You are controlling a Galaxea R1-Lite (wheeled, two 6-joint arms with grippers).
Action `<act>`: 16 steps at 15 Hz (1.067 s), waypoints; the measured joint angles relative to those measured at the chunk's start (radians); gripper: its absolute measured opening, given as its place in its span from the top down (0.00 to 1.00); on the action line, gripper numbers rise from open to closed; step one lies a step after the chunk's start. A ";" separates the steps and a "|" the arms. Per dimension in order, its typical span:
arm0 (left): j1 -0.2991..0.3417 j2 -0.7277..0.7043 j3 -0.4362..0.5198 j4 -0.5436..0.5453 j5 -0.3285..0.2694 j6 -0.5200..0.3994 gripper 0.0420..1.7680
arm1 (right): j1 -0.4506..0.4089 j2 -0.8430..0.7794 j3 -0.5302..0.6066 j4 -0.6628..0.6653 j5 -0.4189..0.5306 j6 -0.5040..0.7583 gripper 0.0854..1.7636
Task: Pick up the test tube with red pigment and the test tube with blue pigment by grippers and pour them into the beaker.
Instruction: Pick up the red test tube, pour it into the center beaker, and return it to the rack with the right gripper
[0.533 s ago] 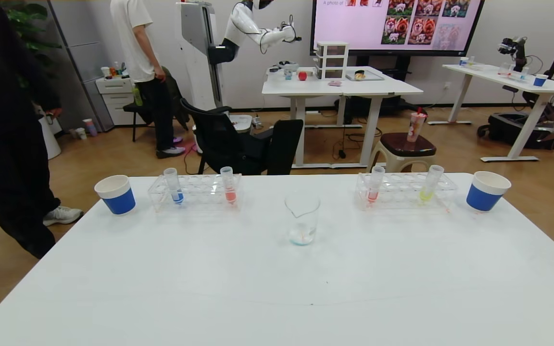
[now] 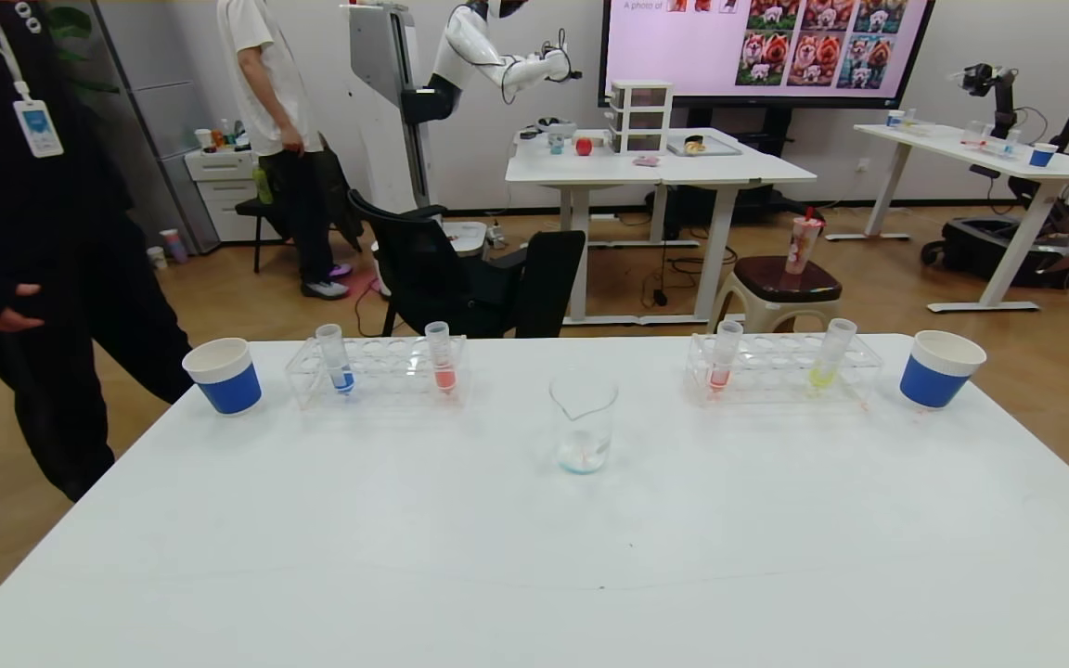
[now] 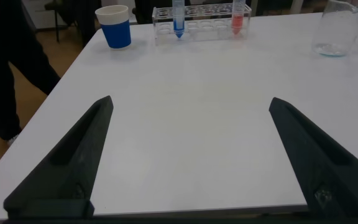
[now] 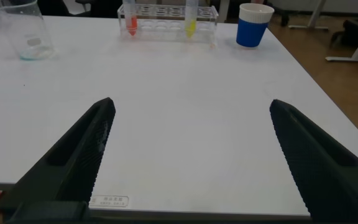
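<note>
Both arms sit low at the near edge of the tabletop (image 2: 534, 575), not visible from the head. The left pincer (image 3: 188, 155) gapes wide, holding nothing; the right pincer (image 4: 191, 155) does too. Mid-table stands the beaker (image 2: 583, 422), nearly empty. At the far edge, the left rack (image 2: 377, 369) carries the blue tube (image 2: 336, 357) beside a coral-red tube (image 2: 442, 356); the right rack (image 2: 780, 367) holds the pale red tube (image 2: 723, 356) and a yellow tube (image 2: 831, 353). Best play, I'd say: each arm reaches straight ahead, grips its tube high above the rack, lifts vertically, and avoids the neighbouring tubes and paper cups.
</note>
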 joint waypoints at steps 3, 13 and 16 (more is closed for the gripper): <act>0.000 0.000 0.000 0.000 0.000 -0.001 0.01 | -0.001 0.000 0.000 0.000 0.001 -0.006 0.02; 0.000 0.000 0.000 0.000 0.000 -0.001 0.01 | 0.000 0.000 0.000 0.002 0.014 -0.034 0.02; 0.000 0.000 0.000 0.000 0.000 -0.001 0.01 | -0.001 0.000 -0.006 -0.004 0.007 -0.032 0.02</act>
